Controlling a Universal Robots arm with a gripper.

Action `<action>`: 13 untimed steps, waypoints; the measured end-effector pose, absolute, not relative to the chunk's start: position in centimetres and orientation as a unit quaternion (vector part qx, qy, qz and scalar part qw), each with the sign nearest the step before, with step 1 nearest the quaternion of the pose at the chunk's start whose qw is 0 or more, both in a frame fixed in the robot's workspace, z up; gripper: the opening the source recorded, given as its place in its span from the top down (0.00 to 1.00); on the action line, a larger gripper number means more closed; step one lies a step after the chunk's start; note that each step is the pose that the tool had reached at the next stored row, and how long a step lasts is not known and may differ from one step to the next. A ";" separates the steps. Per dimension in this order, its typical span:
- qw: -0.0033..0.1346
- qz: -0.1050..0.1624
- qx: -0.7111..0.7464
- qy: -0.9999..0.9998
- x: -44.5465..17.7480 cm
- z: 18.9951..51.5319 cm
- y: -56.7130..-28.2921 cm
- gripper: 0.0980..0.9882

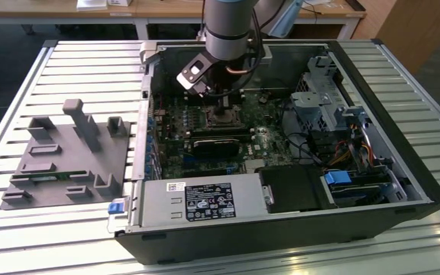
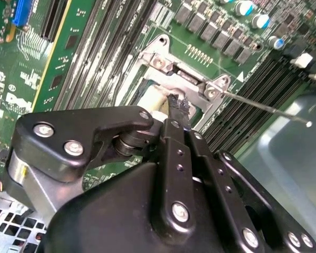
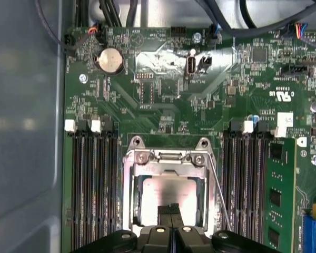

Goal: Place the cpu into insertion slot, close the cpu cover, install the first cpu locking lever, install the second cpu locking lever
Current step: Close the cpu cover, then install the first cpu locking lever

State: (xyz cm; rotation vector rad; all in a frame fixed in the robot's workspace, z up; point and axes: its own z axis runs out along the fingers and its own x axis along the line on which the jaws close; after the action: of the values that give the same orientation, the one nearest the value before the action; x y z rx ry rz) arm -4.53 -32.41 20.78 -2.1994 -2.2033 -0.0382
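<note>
The exterior view looks down from high and well back on the open computer case [image 1: 281,238] on the slatted surface [image 1: 75,63]. Both wrist views sit close over the green board [image 3: 163,100]: the first wrist view square-on, the second wrist view slanting past my claw [image 2: 176,105]. They share the insertion slot [image 3: 129,195].

cpu [image 3: 150,192] top is dull silver-grey; cpu cover [image 3: 166,157] shiny silver; board [image 3: 158,113] green with pale traces; pincer [image 3: 171,210] matte black; bench [image 1: 75,69] pale grey slats

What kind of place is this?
Probably a robotics lab or workshop: a robot arm reaches into an open computer case on a slatted metal table, with wooden desks behind.
</note>
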 end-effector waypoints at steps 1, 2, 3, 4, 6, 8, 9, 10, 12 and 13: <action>0.014 -0.012 -0.706 -0.708 -4.4 20.8 -32.4 0.99; 0.014 -0.012 -0.706 -0.708 -4.3 20.8 -32.4 0.99; 0.014 -0.012 -0.706 -0.708 -4.2 20.8 -32.4 0.99; 0.014 -0.012 -0.706 -0.708 -4.1 20.8 -32.4 0.99; 0.014 -0.012 -0.706 -0.708 -4.0 20.8 -32.4 0.99; 0.014 -0.012 -0.706 -0.708 -4.0 20.8 -32.4 0.99; 0.014 -0.012 -0.706 -0.708 -4.0 20.8 -32.4 0.99; 0.014 -0.012 -0.706 -0.708 -4.0 20.8 -32.4 0.99; 0.014 -0.012 -0.706 -0.708 -4.0 20.8 -32.4 0.99; 0.014 -0.012 -0.706 -0.708 -4.0 20.8 -32.4 0.99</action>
State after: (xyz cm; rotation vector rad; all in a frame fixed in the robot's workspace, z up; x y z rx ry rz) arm -3.96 -32.41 20.83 -2.1994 -2.2032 -0.0378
